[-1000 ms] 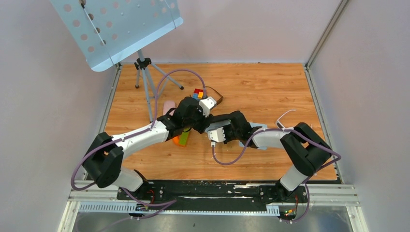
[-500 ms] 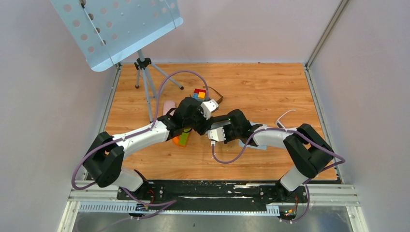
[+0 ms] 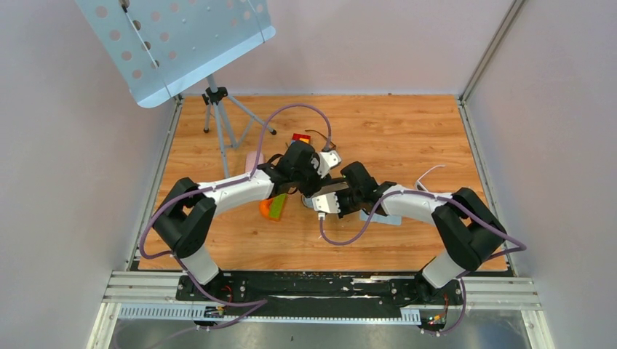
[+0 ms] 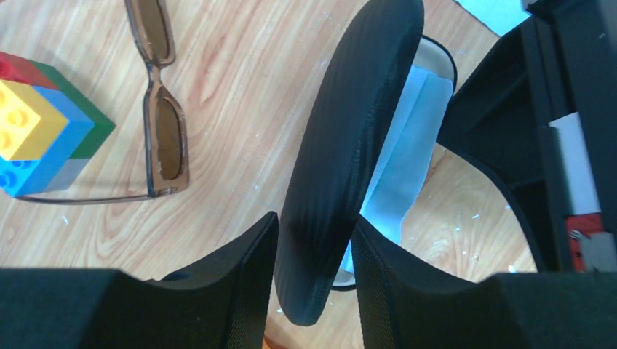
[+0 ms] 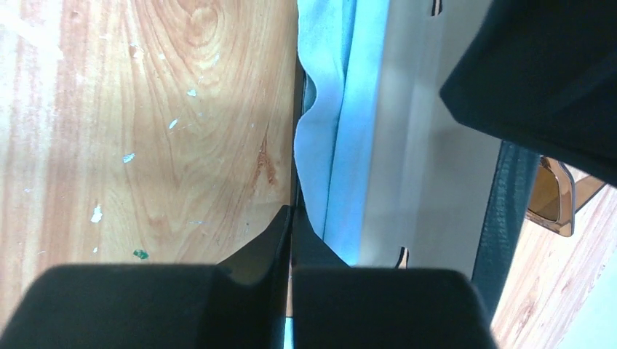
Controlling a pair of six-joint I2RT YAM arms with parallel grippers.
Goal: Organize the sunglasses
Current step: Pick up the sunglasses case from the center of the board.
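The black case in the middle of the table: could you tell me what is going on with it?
Both arms are on the open black case. The left gripper is closing on its raised lid; the right gripper is shut on the base's rim, where a light blue cloth lies. The sunglasses lie on the table beside toy blocks, not yet packed.

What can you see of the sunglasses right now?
The sunglasses are one pair with a thin translucent brown frame, plastic by the look, and brownish tinted lenses. They rest on the wooden table, gripped by nothing and apart from the open black case. One slim temple arm is unfolded and runs along the foot of the coloured toy bricks, too close to tell if it touches. The right wrist view shows only a lens corner.
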